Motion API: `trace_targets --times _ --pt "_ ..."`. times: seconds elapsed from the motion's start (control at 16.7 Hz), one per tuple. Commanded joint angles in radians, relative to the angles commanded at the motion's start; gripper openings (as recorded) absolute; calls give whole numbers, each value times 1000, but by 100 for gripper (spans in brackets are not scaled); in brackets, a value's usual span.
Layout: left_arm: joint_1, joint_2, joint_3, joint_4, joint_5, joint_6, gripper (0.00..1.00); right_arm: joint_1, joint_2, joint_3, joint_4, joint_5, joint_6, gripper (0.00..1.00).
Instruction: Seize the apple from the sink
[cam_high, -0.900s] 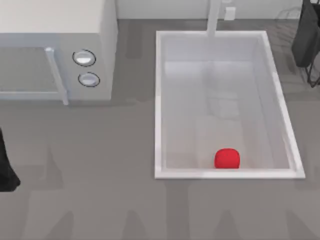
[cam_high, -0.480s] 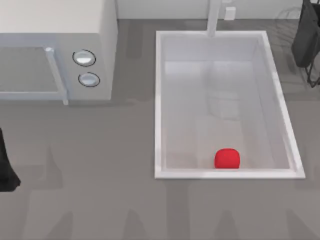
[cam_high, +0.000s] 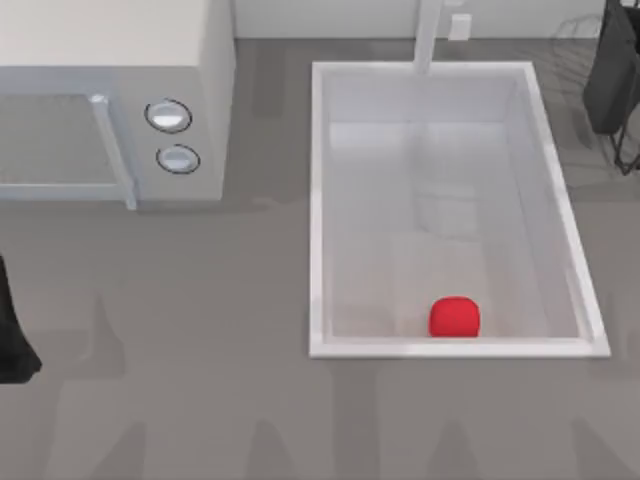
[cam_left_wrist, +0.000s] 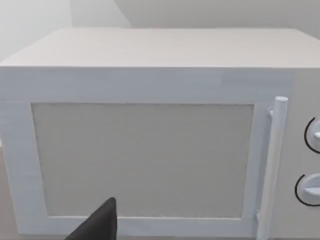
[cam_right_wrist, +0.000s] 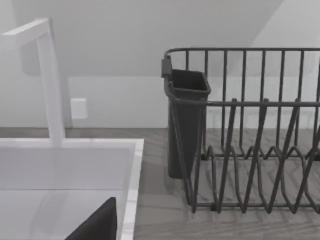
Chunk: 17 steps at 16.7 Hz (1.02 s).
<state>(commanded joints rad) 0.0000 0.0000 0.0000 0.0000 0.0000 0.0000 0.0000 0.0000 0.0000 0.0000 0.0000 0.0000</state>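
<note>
The small bright-red rounded apple (cam_high: 454, 317) lies against the near wall of the white rectangular sink (cam_high: 316, 200); a descending tool, its opening untellable, could strike that rim.

Apple (cam_high: 454, 317) in sink (cam_high: 316, 200) (near end), microwave (cam_high: 110, 60) left of sink
</note>
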Motion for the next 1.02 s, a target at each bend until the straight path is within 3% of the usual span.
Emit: trace_targets --times 0.6,1.02 --pt "0 0 0 0 0 0 100 3 10 10 -6 0 3 100" --pt "0 0 0 0 0 0 100 101 374 316 -213 0 105 100"
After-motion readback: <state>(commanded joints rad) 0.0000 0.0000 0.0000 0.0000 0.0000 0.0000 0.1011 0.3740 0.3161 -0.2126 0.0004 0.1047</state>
